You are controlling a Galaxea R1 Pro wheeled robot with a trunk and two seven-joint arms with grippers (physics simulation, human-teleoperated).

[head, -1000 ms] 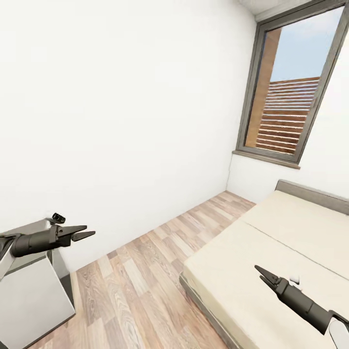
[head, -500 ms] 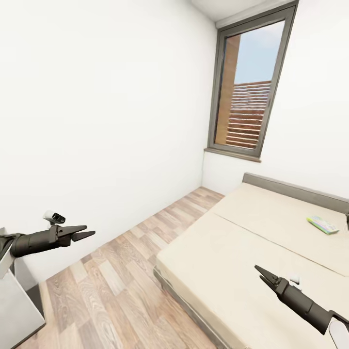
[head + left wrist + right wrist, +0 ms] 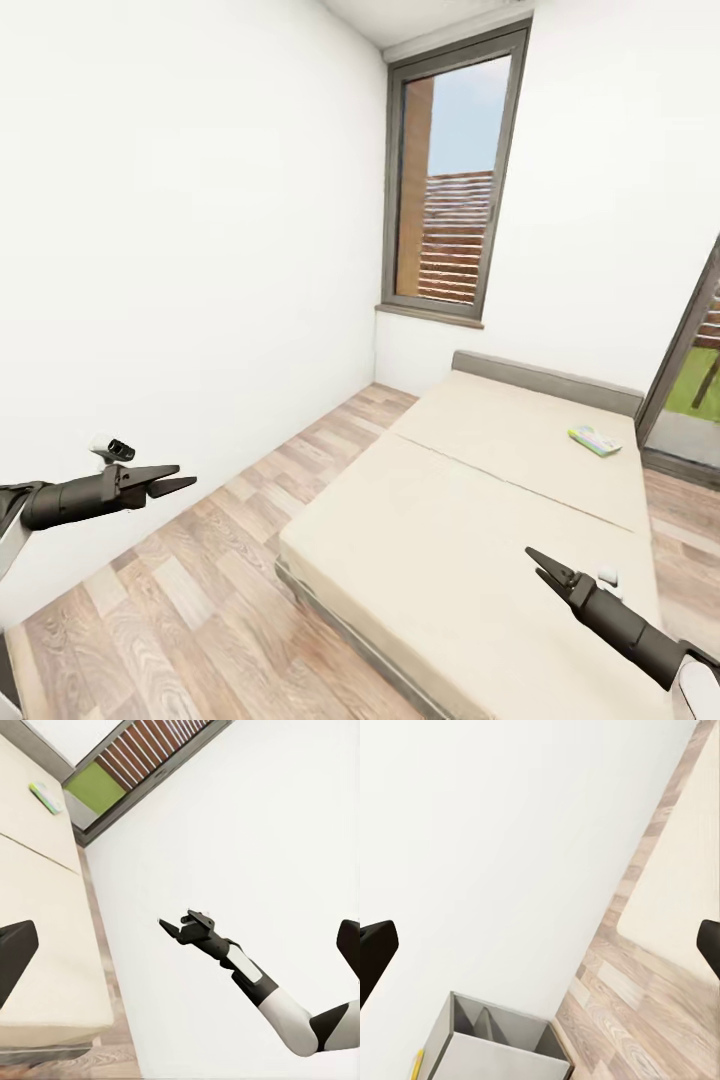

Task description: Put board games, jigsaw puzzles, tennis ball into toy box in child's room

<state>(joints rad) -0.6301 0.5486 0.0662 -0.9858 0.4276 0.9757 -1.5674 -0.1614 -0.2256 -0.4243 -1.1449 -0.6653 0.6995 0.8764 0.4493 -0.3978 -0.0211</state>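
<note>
Far beyond right tool (image 3: pixel 541 564): board game (image 3: pixel 595 440).

I see the bed (image 3: pixel 470 520) standing on the wood floor (image 3: pixel 200 600), with one board game (image 3: pixel 595 440) lying near its headboard.

My left gripper (image 3: pixel 172 482) hangs over the floor (image 3: pixel 200 570), beside the wall (image 3: pixel 180 250). The bed (image 3: pixel 480 500) lies to its right, ahead of my right gripper (image 3: pixel 545 566). One board game (image 3: pixel 595 440) rests on the bed's far end, well beyond the right gripper, near the headboard (image 3: pixel 545 380). The window (image 3: pixel 450 230) stands behind the bed.
</note>
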